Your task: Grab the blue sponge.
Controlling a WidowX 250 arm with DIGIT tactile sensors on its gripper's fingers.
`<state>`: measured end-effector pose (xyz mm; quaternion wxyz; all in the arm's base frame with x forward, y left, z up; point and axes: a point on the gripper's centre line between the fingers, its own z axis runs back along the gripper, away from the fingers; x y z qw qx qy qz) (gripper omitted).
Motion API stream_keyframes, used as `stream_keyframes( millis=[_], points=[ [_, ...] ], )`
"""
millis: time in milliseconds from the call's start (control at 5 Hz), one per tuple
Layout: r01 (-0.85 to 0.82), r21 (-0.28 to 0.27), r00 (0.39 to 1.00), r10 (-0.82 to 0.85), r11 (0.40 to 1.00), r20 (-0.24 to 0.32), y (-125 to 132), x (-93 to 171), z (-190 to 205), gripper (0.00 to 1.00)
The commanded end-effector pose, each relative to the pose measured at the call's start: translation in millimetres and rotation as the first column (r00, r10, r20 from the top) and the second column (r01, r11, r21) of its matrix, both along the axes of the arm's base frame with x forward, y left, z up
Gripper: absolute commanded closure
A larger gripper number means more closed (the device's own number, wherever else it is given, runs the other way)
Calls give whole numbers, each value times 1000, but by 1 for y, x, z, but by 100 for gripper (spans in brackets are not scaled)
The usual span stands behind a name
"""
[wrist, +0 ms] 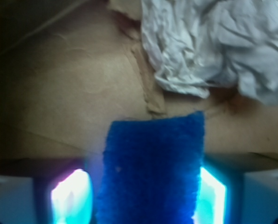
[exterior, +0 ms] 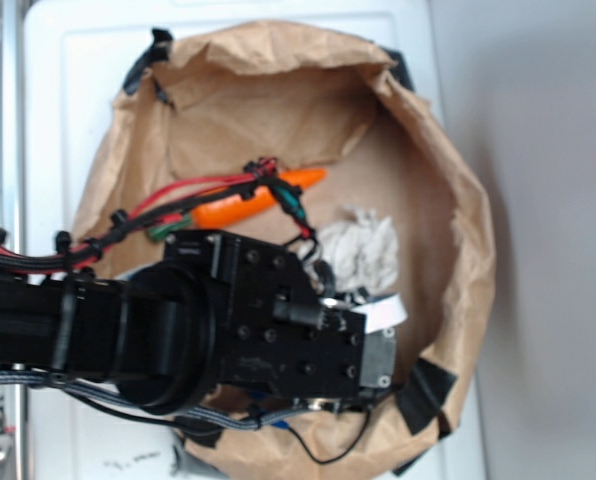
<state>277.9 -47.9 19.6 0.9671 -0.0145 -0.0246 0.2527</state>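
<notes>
The black arm reaches in from the left edge of the exterior view, lying roughly level, with red and black cables tied along its upper side and a braided cable under it. Its wrist block points right and down, hiding the tool (wrist: 150, 191) beneath. In the wrist view, two pale fingers (wrist: 71, 198) stand at either side, pressed against the blue sponge (wrist: 153, 168) between them.

blue sponge (wrist: 153, 168) cut off below, hidden under arm (exterior: 178, 320) from exterior
</notes>
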Motion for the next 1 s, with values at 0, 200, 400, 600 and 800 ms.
stream_keyframes(
  millis=[0,200,400,600,800],
  points=[
    [-46,-128,999,45,991,-16,42,21,68,100],
    [-49,-201,999,45,978,-24,58,21,113,100],
    [24,-130,999,-18,991,49,64,-5,159,100],
    [62,-43,973,-50,997,226,64,-33,183,100],
    [81,-25,936,-67,996,345,75,-48,192,100]
  ],
)
